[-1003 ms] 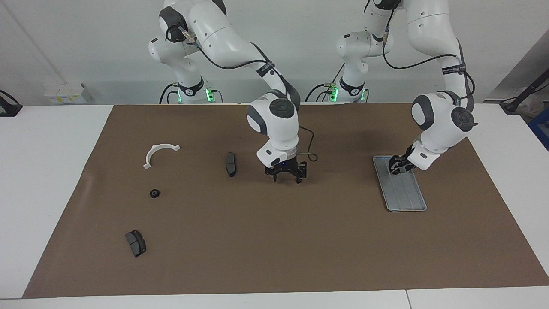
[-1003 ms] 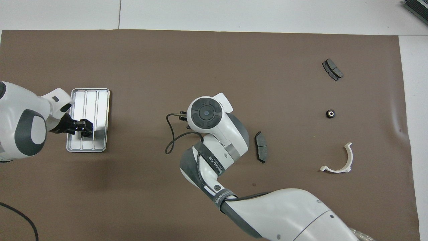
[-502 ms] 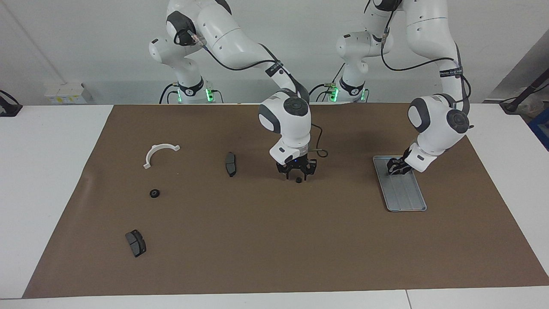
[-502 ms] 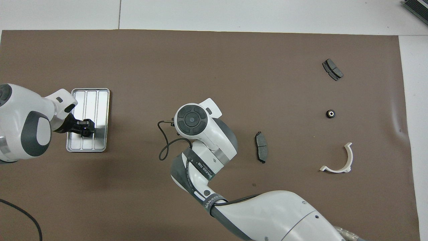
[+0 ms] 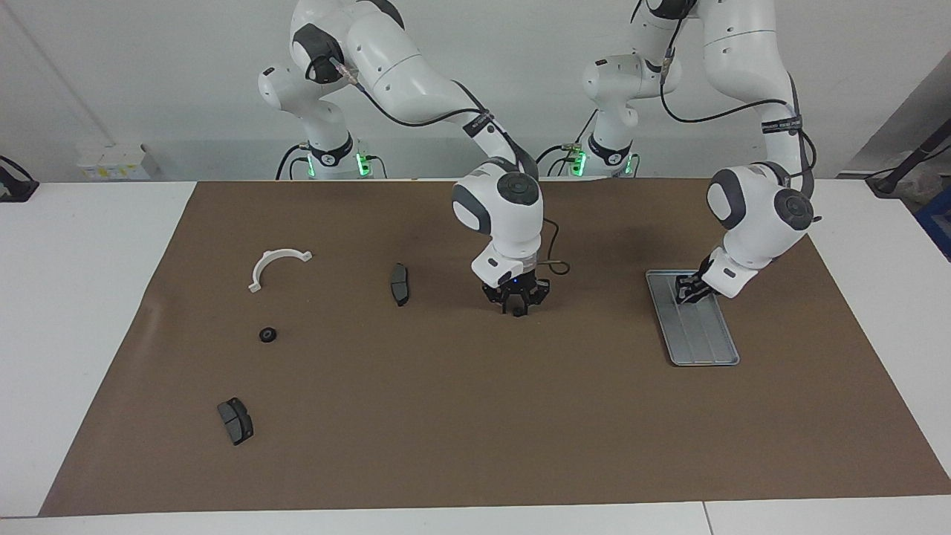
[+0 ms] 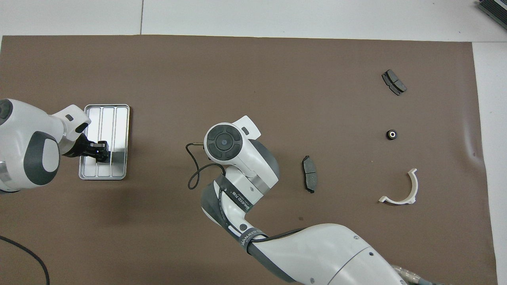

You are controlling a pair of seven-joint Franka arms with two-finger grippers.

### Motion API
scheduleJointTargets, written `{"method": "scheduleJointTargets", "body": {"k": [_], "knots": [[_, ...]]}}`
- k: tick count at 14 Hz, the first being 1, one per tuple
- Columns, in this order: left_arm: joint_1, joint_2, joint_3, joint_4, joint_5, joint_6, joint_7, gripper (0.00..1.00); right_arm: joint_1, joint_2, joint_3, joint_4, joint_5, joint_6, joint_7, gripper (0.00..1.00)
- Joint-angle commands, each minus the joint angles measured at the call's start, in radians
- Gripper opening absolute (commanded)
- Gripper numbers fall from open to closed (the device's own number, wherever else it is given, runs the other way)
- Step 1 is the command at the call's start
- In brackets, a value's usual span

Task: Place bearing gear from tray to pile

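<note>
The right gripper (image 5: 518, 307) is low at the middle of the frame, over the brown mat (image 5: 475, 416), with its fingers closing on a small dark bearing gear (image 5: 518, 312). The left gripper (image 5: 688, 290) is over the upper end of the tray (image 5: 702, 345) at the right; I cannot tell its fingers. Another small gear (image 5: 268, 334) lies at the left among the pile: the white bracket (image 5: 273, 266) and two brake pads (image 5: 400, 284).

A robotics lab — two white arms (image 5: 416, 67) are bolted at the edge of a white table (image 5: 74, 297) under a brown mat (image 5: 475, 416), with bare grey walls, trailing cables and a wall socket box (image 5: 111, 160) — nothing homely.
</note>
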Motion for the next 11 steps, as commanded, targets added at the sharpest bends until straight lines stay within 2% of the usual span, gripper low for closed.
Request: {"method": "scheduleJointTargets", "body": {"k": [1,5,8,11], "knots": [[-0.008,0.013,-0.002,0.019,-0.004,0.012,-0.012,0.1,0.003,0.021,-0.005,0.045,-0.029,-0.018,0.018,0.0],[-0.057,0.016,-0.003,0.111,-0.004,-0.055,-0.165,0.08,-0.032,-0.026,-0.017,0.037,-0.038,-0.017,0.032,0.0],[-0.176,0.004,-0.008,0.143,-0.004,-0.088,-0.395,0.08,-0.1,-0.137,-0.016,-0.099,-0.037,-0.001,0.011,0.0],[-0.36,0.004,-0.009,0.16,-0.005,-0.065,-0.665,0.09,-0.21,-0.291,-0.013,-0.321,-0.026,0.005,-0.171,0.0]]}}
